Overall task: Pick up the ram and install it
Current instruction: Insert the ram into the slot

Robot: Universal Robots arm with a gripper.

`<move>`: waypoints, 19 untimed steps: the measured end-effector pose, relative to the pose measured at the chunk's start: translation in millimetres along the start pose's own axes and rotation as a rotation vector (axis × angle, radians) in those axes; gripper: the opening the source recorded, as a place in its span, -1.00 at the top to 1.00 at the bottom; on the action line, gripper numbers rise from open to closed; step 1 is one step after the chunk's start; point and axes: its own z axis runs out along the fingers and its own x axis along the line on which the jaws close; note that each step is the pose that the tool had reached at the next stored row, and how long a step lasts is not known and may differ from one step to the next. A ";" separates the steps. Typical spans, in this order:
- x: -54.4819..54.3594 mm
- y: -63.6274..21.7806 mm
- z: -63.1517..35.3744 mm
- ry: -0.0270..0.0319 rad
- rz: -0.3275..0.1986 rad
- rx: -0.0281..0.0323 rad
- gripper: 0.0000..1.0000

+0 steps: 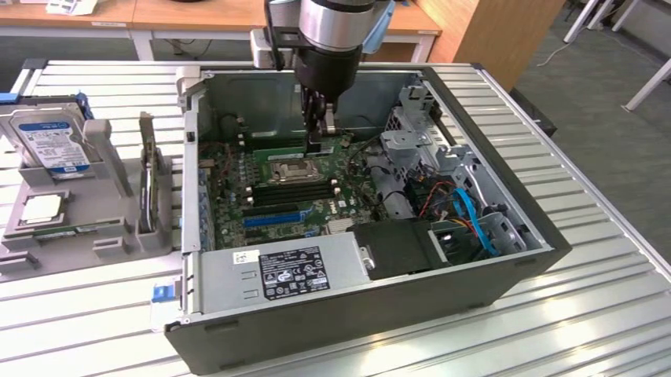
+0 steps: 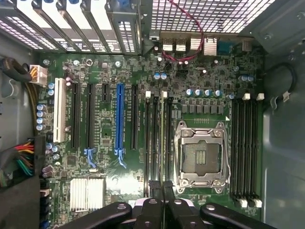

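Install step in hand; gripper point(image 1: 320, 126) low inside PC case point(image 1: 346, 338), jaws apparently clenched on ram point(image 2: 162, 138), held edge-on over DIMM slots point(image 2: 155, 143) beside empty CPU socket point(image 2: 202, 155); seating calls for square alignment, straight even press.

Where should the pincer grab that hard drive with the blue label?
Probably by its two long narrow edges near the free upper end, coming down from above. The hard drive leans in the grey stand with its lower end tucked in, leaving the top free.
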 end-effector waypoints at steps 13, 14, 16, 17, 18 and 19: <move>0.6 -0.3 19.8 0.0000 0.000 0.0000 0.76; 0.7 -0.3 21.4 0.0000 0.000 0.0000 0.76; 0.8 -0.3 24.9 0.0001 0.000 0.0000 0.76; 0.9 -0.3 26.6 0.0002 0.000 -0.0001 0.76; 1.0 -0.3 28.2 0.0001 0.000 -0.0001 0.76; 1.0 -0.3 29.9 0.0001 0.000 0.0000 0.76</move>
